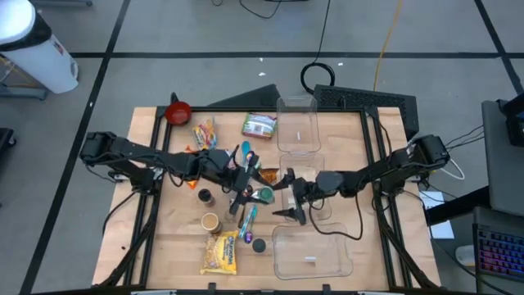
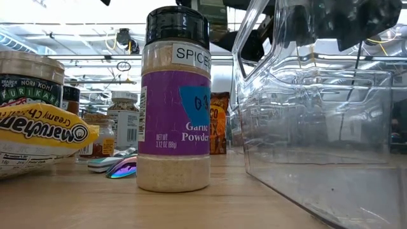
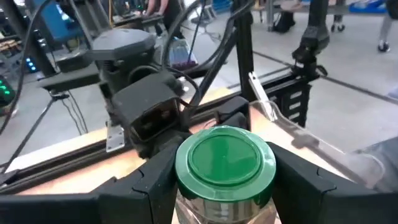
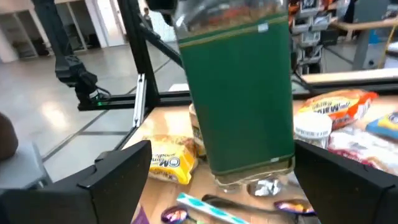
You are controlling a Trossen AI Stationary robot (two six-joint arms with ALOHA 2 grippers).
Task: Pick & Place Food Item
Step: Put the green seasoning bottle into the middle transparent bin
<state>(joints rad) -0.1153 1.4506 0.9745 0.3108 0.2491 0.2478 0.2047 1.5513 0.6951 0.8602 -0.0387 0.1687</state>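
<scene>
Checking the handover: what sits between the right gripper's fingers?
In the right wrist view, the green-labelled jar stands between the right gripper's open fingers, untouched; the left gripper clamps its green lid.

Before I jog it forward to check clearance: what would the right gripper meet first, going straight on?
Probably the green-lidded jar, held by the left gripper. It hangs between the right gripper's open fingers, not gripped by them. Depth is unclear, so go slowly.

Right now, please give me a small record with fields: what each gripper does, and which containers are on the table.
left gripper: shut on the green-lidded jar, near table centre
right gripper: open, fingers on either side of the same jar, not pressing it
clear bins: one at the far edge, one at the near edge
foreground: garlic powder bottle, upright
</scene>
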